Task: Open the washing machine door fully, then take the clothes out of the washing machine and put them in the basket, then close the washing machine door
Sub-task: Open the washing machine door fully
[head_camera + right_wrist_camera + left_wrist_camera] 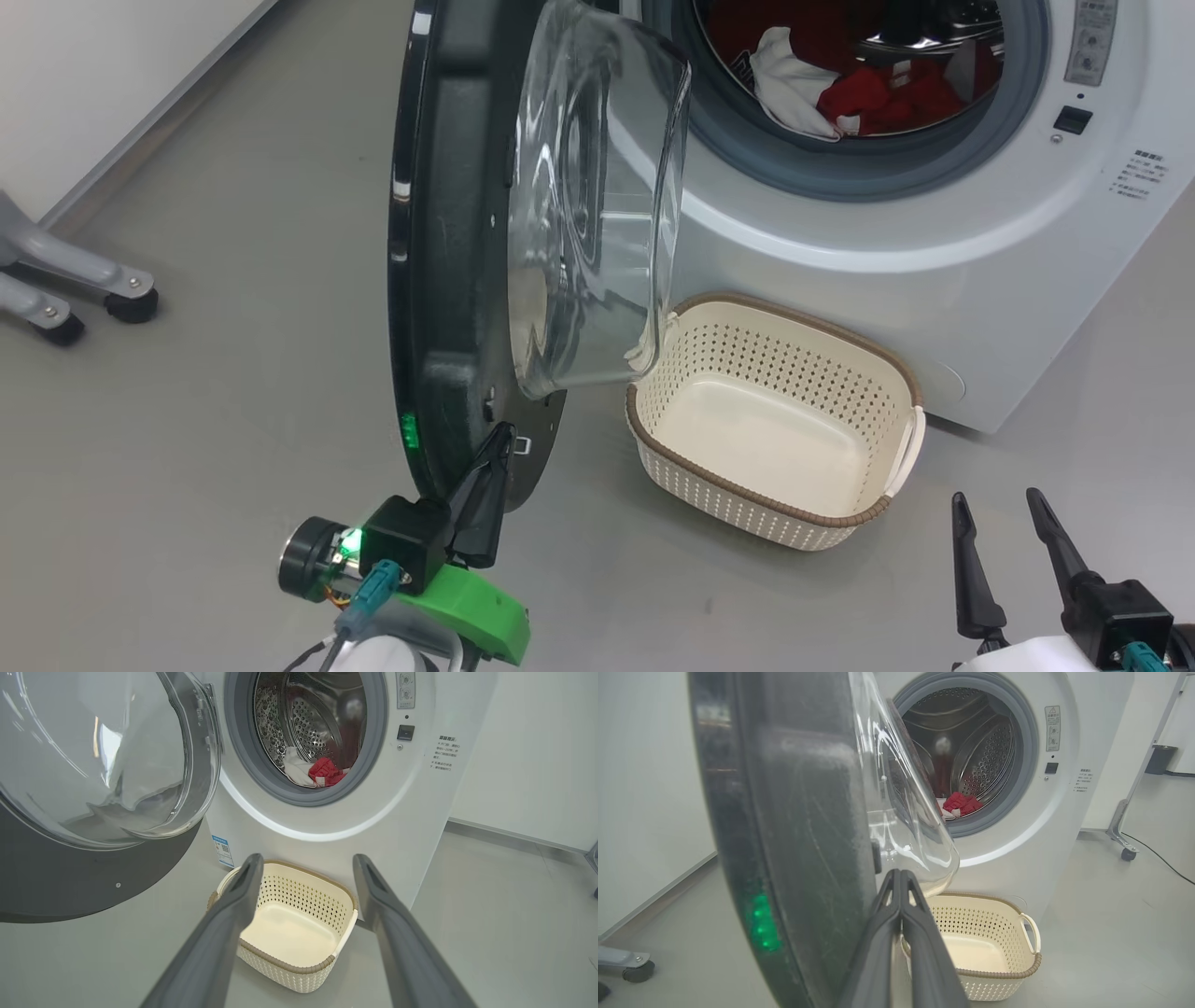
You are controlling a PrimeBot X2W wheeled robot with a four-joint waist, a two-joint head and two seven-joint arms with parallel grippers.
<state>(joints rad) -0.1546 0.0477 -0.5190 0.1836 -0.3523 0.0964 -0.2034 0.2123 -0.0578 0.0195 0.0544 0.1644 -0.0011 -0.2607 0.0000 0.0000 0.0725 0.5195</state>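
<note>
- One washing machine (934,215): white, boxy, standing on the grey floor (233,280), round grey-ringed mouth (840,177) uncovered.
- One door (448,233): swung out from the mouth on the robot's left, black rim seen edge-on from the head, clear glass bowl (597,187) bulging toward the basket side.
- Clothes (878,93): inside the drum (990,760), low in the mouth; red with some white. Number of garments impossible to count.
- One basket (747,373): cream, perforated, brown rim, two white handles (910,448). On the floor just in front of the machine, below the mouth, one end under the glass bowl; empty.
- Left claw (502,439): both fingers pressed together, nothing between them. Tips up at the lower inner edge of the door, just below the glass bowl; touching or merely beside, cannot tell.
- Right claw (996,499): two fingers spread wide, holding nothing, hovering over the floor near the basket's right end, apart from it. In the right wrist view, aimed toward basket and mouth.
- Two castors (131,303) under grey frame legs at the far left of the floor, well apart from the machine.
- One small blue sticker (223,850) low on the machine's front, behind the basket.
</note>
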